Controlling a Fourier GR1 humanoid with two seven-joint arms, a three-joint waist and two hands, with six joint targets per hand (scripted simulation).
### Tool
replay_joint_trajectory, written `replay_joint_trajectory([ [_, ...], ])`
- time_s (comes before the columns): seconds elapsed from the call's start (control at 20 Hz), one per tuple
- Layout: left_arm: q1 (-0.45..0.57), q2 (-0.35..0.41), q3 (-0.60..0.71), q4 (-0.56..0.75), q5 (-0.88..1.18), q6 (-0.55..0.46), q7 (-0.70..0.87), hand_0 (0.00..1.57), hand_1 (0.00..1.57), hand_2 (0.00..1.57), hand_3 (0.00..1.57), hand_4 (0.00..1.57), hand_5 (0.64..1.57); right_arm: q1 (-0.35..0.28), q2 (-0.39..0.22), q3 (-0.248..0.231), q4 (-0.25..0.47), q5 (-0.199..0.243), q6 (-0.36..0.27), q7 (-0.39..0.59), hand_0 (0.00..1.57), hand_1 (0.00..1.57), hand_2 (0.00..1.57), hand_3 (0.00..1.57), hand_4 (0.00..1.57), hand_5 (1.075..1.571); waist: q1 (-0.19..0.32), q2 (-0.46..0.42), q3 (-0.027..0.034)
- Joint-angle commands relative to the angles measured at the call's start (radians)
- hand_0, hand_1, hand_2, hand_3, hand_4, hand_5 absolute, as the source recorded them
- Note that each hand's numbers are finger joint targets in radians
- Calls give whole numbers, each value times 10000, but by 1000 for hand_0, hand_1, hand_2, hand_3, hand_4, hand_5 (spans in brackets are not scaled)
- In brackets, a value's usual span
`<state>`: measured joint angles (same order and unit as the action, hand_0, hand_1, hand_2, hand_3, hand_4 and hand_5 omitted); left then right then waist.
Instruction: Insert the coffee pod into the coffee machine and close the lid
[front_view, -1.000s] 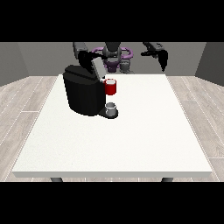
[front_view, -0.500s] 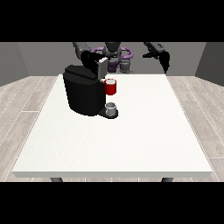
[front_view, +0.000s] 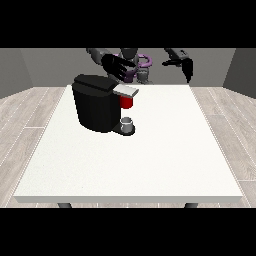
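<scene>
The black coffee machine stands on the white table, left of the middle. Its grey lid lies flat, sticking out toward the view's right. Just above and behind the lid hovers the hand at the view's left, its fingers spread and holding nothing. A red thing at the machine shows under the lid. A grey thing sits on the machine's base below it. The hand at the view's right hangs over the table's far edge with fingers pointing down, well away from the machine.
The robot's torso stands behind the table's far edge. White tabletop stretches in front of and to the right of the machine. Grey wood floor surrounds the table.
The grey lid has swung down from upright to flat. The hand at the view's left moved rightward with it and has now risen a little above it. The other hand stayed put.
</scene>
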<state>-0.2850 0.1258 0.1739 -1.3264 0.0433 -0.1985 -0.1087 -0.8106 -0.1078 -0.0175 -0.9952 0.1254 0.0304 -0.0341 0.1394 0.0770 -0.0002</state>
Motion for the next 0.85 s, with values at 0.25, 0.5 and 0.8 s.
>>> replay_joint_trajectory([
  [0.25, 563, -291, -315, -334, -146, 111, -1032, 0, 0, 0, 0, 145, 1571, 350, 535, 185, -98, 30, 158, -749, 0, 0, 0, 0, 30, 1571, -112, -332, 2],
  [0.5, 901, -639, -494, -50, -217, 402, -619, 0, 0, 0, 0, 192, 1571, 1705, 1057, 1288, -934, -825, 502, -1076, 0, 0, 0, 0, 352, 1571, -597, -1403, 3],
  [0.8, 1518, -104, 82, 569, 5, 109, -1281, 0, 0, 0, 0, 192, 1571, 3695, 1073, 1601, -1798, -1901, -83, -1226, 0, 0, 0, 0, 157, 1571, -1367, -1710, 0],
])
